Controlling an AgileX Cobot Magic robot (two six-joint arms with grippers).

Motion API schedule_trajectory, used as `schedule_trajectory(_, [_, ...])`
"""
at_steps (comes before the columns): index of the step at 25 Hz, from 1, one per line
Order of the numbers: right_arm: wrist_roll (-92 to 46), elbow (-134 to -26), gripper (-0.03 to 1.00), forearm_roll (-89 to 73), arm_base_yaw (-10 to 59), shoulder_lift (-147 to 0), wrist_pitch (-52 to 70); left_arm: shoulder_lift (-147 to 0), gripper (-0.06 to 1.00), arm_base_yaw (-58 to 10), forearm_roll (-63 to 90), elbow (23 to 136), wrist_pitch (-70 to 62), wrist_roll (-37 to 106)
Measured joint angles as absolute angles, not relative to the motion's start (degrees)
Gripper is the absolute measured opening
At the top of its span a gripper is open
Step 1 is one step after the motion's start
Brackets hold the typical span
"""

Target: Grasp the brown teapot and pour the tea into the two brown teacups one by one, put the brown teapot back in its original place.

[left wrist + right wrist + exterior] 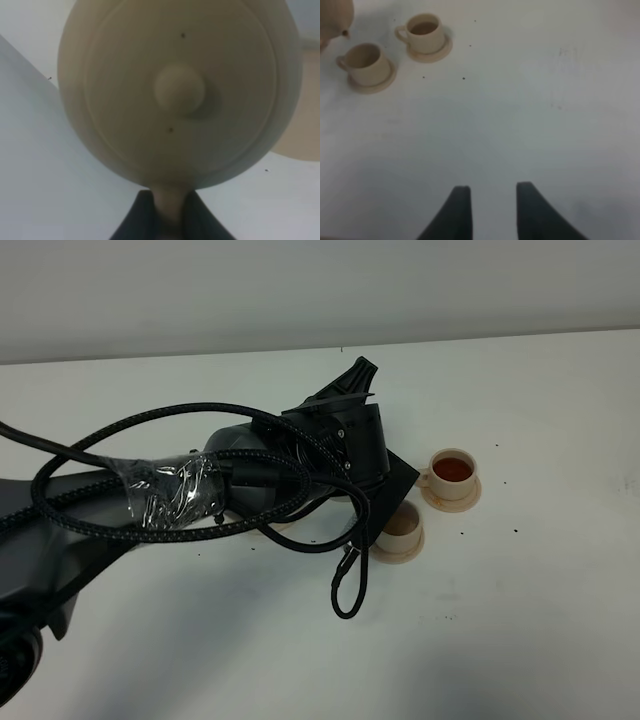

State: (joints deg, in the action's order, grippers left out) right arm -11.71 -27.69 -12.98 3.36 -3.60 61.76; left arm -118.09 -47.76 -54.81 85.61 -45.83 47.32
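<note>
White table (pixel 520 620), pouring half done.
The left gripper (pixel 169 215) clamps the brown teapot (pixel 175 90) by its handle, spout just beside the empty teacup (pixel 403 523), the filled teacup (pixel 453 468) beyond it; the right gripper (pixel 490 205) gapes empty, well apart.

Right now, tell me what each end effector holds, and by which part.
The left end effector grips the brown teapot by its loop handle; the right end effector holds nothing.

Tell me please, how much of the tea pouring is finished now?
Done: the far teacup holds tea. In hand: the left gripper holds the brown teapot close to the near teacup, which looks empty. Left: filling it, then setting the teapot back.
</note>
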Motion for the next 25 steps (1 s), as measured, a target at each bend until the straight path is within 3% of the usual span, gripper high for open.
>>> schedule_trajectory(25, [-11.7,-27.7,0.24,-13.0,3.4,-3.6,61.8,-118.6,0.12,-48.4,-59.7,85.6,-44.9,47.9])
